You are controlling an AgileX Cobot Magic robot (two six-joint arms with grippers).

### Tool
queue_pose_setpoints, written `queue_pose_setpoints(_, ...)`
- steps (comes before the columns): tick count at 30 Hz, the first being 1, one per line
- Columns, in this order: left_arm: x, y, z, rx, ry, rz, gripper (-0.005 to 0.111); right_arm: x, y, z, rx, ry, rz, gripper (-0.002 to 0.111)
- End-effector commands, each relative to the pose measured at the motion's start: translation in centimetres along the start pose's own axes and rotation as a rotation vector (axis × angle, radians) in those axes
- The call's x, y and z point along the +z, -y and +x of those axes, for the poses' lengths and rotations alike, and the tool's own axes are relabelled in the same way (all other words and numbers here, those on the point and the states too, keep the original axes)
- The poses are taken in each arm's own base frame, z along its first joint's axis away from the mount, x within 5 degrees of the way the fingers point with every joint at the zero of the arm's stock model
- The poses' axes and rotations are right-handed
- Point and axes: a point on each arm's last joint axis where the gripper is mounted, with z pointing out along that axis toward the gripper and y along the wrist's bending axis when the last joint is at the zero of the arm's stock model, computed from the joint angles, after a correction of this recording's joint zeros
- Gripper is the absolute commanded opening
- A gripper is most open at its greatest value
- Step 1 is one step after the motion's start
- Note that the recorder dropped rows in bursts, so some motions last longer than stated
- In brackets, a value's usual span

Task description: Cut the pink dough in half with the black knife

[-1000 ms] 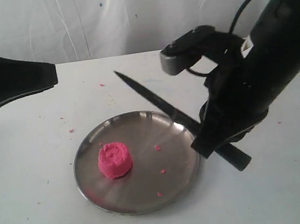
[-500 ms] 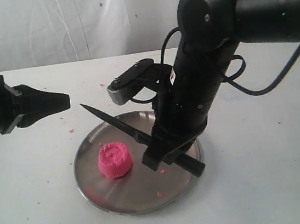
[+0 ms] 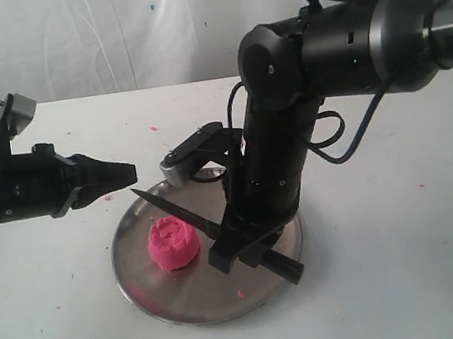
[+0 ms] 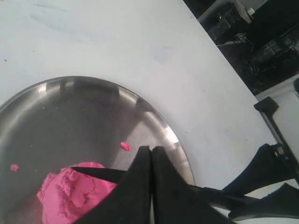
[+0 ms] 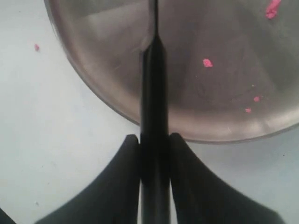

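The pink dough (image 3: 173,242) sits whole on the steel plate (image 3: 143,293), the cut not yet made, while the right gripper (image 5: 155,144) pinches the black knife (image 3: 184,213) slanting over that plate (left gripper (image 3: 127,174) pressed together, empty, above its rim).

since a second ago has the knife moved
Yes: the black knife came left and down, its blade now over the steel plate by the pink dough.

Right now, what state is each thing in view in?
steel plate: flat on the table, pink crumbs on it.
pink dough: whole, uncut, sitting on the steel plate.
black knife: gripped by its handle, blade slanted over the pink dough; contact unclear.
left gripper: shut, empty, near the plate's rim.
right gripper: shut on the knife's handle.
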Motion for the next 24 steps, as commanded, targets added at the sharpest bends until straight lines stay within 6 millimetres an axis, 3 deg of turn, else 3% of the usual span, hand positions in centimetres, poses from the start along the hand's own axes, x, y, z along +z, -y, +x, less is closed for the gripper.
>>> queue_pose_setpoints(1,1.0,-0.2,-0.2,0.003,0.012,0.073,0.0,0.7,0.1,-0.3,-0.003,-0.001,0.002,0.0)
queue_pose_setpoints(13,3.2,-1.6,0.8,-0.038,-0.051,0.08,0.0,1.1,0.2,-0.9,-0.003,0.026,0.009,0.0)
queue_pose_setpoints(24,4.0,-2.9,1.8,-0.067,-0.086,0.039,0.0,1.5,0.3,-1.2,0.007,0.057,0.008,0.0)
